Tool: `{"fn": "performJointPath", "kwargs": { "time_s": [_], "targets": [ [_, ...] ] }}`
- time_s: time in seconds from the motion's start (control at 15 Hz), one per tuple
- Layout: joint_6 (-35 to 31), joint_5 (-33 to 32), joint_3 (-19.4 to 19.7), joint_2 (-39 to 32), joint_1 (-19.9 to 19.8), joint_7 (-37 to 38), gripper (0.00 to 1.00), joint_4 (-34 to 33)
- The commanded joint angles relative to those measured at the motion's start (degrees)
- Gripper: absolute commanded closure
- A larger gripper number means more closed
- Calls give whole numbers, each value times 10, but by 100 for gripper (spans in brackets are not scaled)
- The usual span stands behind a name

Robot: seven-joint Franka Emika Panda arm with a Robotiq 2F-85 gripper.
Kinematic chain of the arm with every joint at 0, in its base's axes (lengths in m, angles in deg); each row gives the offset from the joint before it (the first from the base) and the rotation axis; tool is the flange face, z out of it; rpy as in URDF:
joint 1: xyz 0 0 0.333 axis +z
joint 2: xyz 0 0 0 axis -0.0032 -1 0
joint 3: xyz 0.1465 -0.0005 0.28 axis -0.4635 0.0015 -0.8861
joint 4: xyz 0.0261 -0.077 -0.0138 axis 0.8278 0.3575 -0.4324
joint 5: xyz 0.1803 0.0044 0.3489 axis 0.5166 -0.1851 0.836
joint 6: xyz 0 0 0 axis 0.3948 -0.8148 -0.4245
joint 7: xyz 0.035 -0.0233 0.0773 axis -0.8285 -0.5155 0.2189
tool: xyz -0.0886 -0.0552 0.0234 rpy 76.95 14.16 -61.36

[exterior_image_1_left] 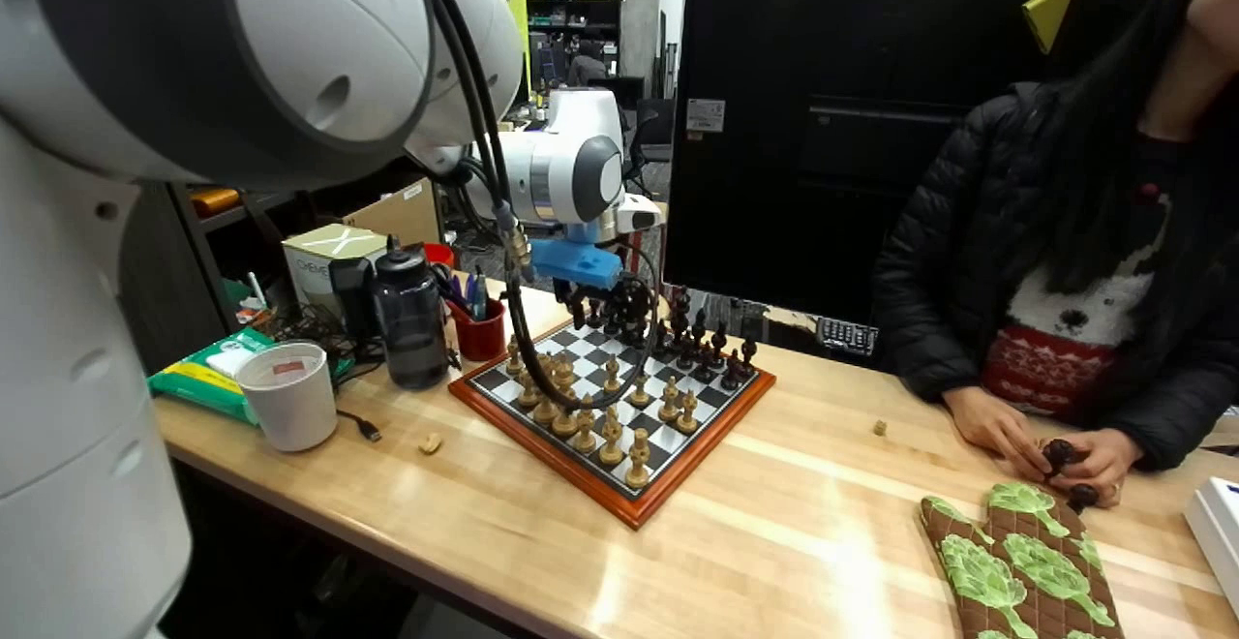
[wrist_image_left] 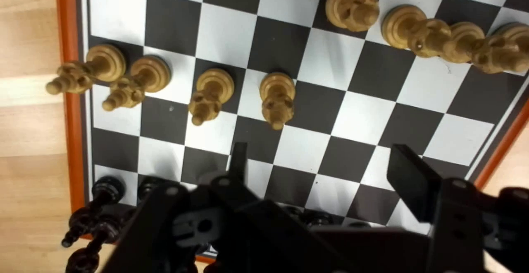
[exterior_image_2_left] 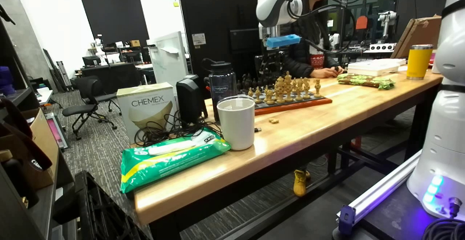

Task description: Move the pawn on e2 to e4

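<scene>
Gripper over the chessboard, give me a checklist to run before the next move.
1. Gripper open: ok, jaws wide apart.
2. A light piece lined up: not ok, none between the jaws.
3. Pawn on e2 identified: cannot tell, no square labels readable.
4. Person's hands off the chessboard: ok, both beyond its edge.
5. Clearance above the dark pieces: cannot tell, gripper partly hides them in the wrist view.

one chessboard (wrist_image_left: 316, 107), one oven mitt (exterior_image_1_left: 1031, 562), one white cup (exterior_image_2_left: 236, 125), one yellow tumbler (exterior_image_2_left: 419, 62)

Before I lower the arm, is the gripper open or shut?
Open: in the wrist view the gripper has its fingers wide apart, with squares of the chessboard showing between them.
</scene>
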Motion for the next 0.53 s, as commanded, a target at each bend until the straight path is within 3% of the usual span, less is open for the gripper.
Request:
{"fn": "performJointPath", "kwargs": {
  "time_s": [0.0, 0.47],
  "targets": [
    [29, -6, -7, 62, 7, 3, 0, 33],
    [56, 43, -23, 156, 8, -33, 0, 99]
  ]
}}
